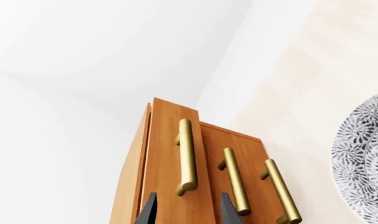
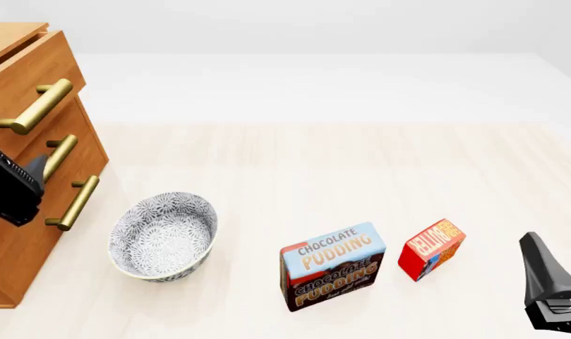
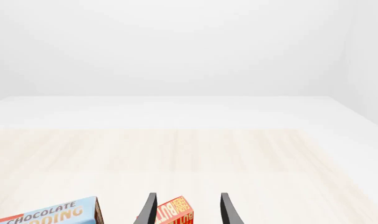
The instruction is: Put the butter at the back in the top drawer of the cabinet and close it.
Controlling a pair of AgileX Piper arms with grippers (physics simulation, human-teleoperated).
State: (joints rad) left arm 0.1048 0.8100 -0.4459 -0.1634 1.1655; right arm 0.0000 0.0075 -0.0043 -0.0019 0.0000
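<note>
The butter (image 2: 433, 248), a small red box with white lettering, stands on the table at front right; in the right wrist view the butter (image 3: 175, 213) shows ahead between the fingers. My right gripper (image 2: 549, 282) is open and empty, to the right of it and apart; the same gripper (image 3: 187, 205) shows only its finger ends. The cabinet (image 2: 12, 254) stands at the far left. Its top drawer (image 1: 170, 154) sits slightly further out than the two lower fronts. My left gripper (image 1: 189, 196) is open, its fingers either side of one end of the top drawer's brass handle (image 2: 36, 106).
A blue-and-brown Chocolate Pudding box (image 2: 333, 266) stands just left of the butter. A patterned bowl (image 2: 164, 236) sits on the table close to the cabinet's front. Two lower drawers with brass handles (image 2: 73, 201) are under the top one.
</note>
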